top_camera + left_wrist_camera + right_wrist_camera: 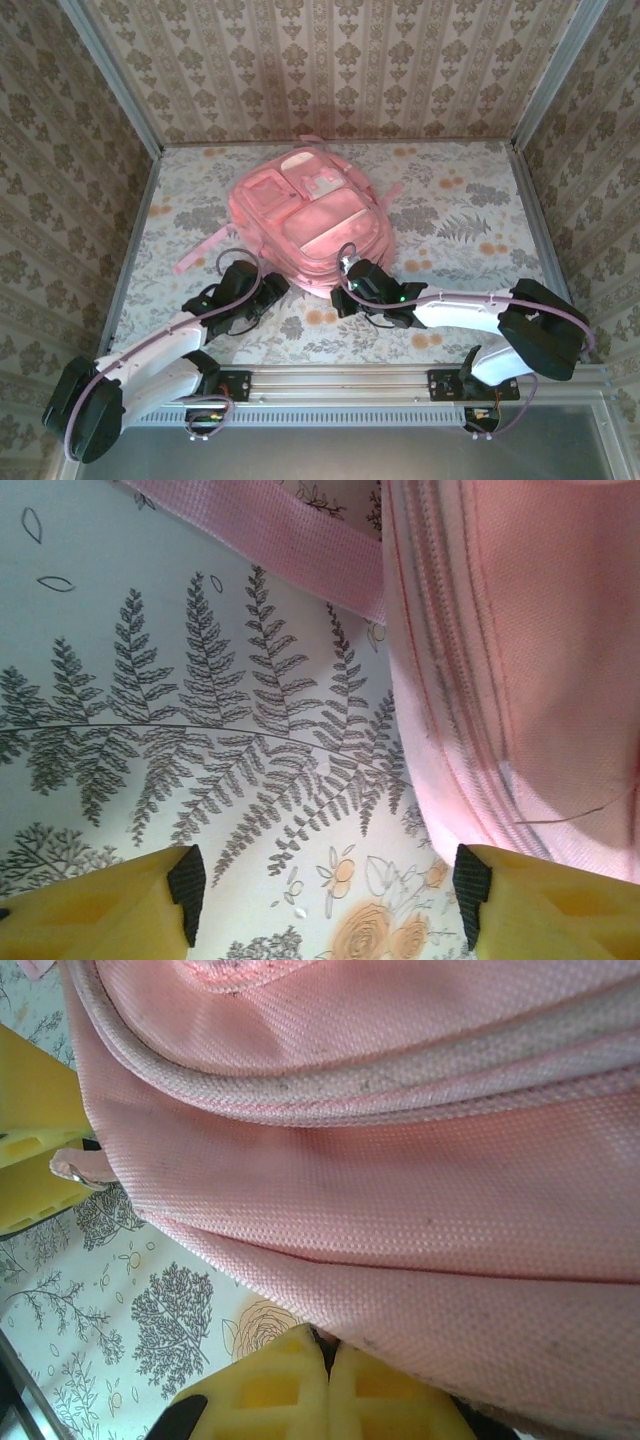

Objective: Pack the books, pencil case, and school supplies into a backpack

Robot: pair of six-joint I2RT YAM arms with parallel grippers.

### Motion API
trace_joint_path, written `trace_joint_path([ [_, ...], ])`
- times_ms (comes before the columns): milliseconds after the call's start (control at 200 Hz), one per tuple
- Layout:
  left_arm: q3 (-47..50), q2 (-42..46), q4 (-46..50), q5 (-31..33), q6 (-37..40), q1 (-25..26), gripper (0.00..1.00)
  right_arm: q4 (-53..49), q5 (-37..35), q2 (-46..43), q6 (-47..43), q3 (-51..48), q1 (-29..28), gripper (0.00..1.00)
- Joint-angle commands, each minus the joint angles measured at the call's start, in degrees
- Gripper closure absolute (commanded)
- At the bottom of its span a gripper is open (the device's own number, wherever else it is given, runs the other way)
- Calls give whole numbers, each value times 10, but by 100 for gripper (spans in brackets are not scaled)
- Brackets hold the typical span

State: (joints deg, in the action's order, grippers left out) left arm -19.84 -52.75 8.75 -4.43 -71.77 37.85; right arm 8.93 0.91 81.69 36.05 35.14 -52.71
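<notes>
The backpack (310, 215) lies just right of the left gripper (325, 885), whose jaws stand apart; the right gripper (328, 1360), jaws together, sits against its near edge, nearer.

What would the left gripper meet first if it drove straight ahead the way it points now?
Likely the left gripper runs over bare tablecloth toward the pink strap; the backpack side sits close by one finger and could brush it first. Depth is unclear.
</notes>
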Motion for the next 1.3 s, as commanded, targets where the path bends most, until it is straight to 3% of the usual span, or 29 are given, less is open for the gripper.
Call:
trace_joint_path([
  [0, 13, 16, -49, 10, -28, 1, 34, -15, 8, -13, -6, -7, -1, 100],
  [130, 28, 40, -92, -3, -39, 1, 46, 1, 19, -3, 8, -7, -5, 100],
  [210, 32, 77, -78, 0, -52, 6, 48, 7, 20, 5, 12, -3, -7, 100],
  [455, 46, 180, -45, 44, -91, 40, 42, 34, 37, 35, 26, 12, -8, 100],
  [910, -19, -19, -182, 19, -71, 50, 38, 37, 42, 52, 27, 18, -12, 100],
  [1295, -36, -20, -178, 33, -60, 65, 43, 43, 44, 57, 29, 20, -12, 100],
])
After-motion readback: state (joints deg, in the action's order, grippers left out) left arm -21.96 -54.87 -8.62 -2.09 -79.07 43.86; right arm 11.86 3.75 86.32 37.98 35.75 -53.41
